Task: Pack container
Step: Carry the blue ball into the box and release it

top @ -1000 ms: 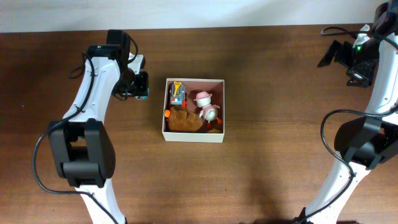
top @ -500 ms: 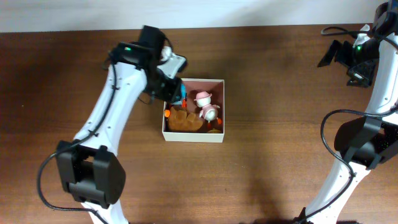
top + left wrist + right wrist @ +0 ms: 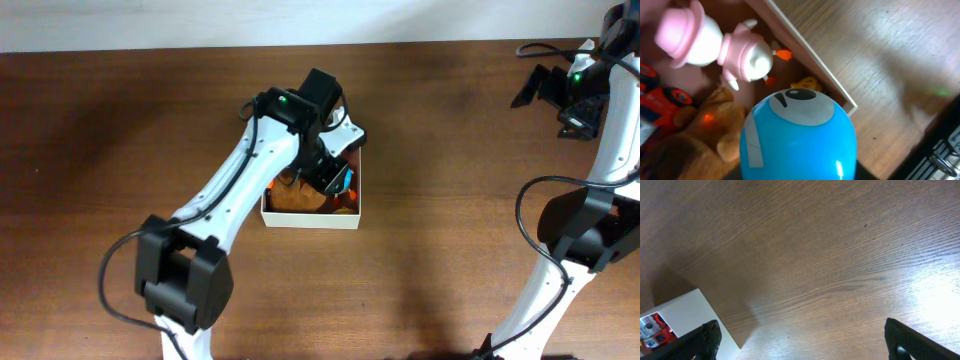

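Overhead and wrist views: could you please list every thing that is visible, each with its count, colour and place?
container: 1, cream-white walls and pinkish inside, middle of the table
blue toy: 1, blue with a white face patch, held above the container
pink figure: 1, pink and white, lying inside the container
plush toy: 1, brown, inside the container
toy vehicle: 1, red-orange, inside the container
small yellow item: 1, in a container corner, too hidden to name
table: 1, dark brown wood
left end effector: 1, over the container, gripping the blue toy
right end effector: 1, black fingers spread, over bare table
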### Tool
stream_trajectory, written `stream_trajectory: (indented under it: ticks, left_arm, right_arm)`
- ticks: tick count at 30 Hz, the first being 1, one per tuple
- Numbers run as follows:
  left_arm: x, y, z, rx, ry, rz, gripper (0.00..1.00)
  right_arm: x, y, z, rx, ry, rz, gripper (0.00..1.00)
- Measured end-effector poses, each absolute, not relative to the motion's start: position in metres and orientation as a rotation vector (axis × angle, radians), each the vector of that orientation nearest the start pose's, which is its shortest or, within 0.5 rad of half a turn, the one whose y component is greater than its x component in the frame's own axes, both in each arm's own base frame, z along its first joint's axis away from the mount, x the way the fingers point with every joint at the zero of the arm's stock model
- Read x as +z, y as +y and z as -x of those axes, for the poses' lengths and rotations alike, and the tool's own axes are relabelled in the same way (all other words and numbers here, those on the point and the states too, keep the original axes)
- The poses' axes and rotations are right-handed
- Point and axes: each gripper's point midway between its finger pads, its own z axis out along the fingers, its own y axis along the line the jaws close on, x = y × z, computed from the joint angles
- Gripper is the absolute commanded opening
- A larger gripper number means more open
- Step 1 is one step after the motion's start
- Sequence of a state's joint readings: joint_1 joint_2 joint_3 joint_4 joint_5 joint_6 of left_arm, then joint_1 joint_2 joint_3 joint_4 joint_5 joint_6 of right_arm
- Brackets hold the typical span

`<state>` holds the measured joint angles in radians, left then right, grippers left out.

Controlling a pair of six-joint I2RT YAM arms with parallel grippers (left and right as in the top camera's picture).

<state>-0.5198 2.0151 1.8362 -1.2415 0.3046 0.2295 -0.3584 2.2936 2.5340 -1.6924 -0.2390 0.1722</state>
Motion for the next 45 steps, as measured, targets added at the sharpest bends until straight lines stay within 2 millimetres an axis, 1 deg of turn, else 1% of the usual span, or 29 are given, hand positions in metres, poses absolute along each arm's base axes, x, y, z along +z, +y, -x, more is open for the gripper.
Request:
stream_trajectory:
  ticks: [2, 3, 5, 7, 19, 22, 29, 33, 37, 41, 45]
  left_arm:
    - [0.123, -0.254, -0.340, -0.485, 2.798, -1.138, 0.72]
    - [0.119, -0.254, -0.340, -0.485, 2.808, -1.140, 0.79]
    - [0.116, -0.254, -0.341, -0.484, 2.806, -1.148, 0.87]
    - [0.117, -0.255, -0.342, -0.486, 2.799, -1.149, 1.00]
    - [0.117, -0.259, -0.349, -0.486, 2.767, -1.145, 1.00]
    - [0.118, -0.259, -0.354, -0.489, 2.765, -1.101, 1.00]
    - [0.119, -0.246, -0.370, -0.501, 2.840, -0.856, 1.00]
    - [0.120, -0.246, -0.374, -0.512, 2.869, -0.743, 1.00]
    - [0.118, -0.241, -0.374, -0.466, 2.899, -0.686, 1.00]
    - [0.114, -0.228, -0.363, -0.394, 2.974, -0.662, 1.00]
    - [0.111, -0.216, -0.367, -0.285, 2.977, -0.653, 1.00]
  right_arm:
    - [0.189, -0.119, -0.433, 0.340, 2.884, -0.761, 0.99]
    - [0.189, -0.119, -0.433, 0.340, 2.884, -0.761, 0.99]
    - [0.189, -0.119, -0.433, 0.340, 2.884, -0.762, 0.99]
    - [0.189, -0.119, -0.433, 0.340, 2.884, -0.761, 0.99]
    - [0.189, -0.119, -0.433, 0.340, 2.884, -0.761, 0.99]
    - [0.189, -0.119, -0.433, 0.340, 2.884, -0.761, 0.99]
    - [0.189, -0.119, -0.433, 0.340, 2.884, -0.762, 0.99]
    - [0.189, -0.119, -0.433, 0.340, 2.884, -0.760, 0.99]
    - [0.189, -0.119, -0.433, 0.340, 2.884, -0.762, 0.99]
    - [0.189, -0.119, -0.433, 0.340, 2.884, -0.760, 0.99]
    - [0.189, -0.119, -0.433, 0.340, 2.884, -0.760, 0.99]
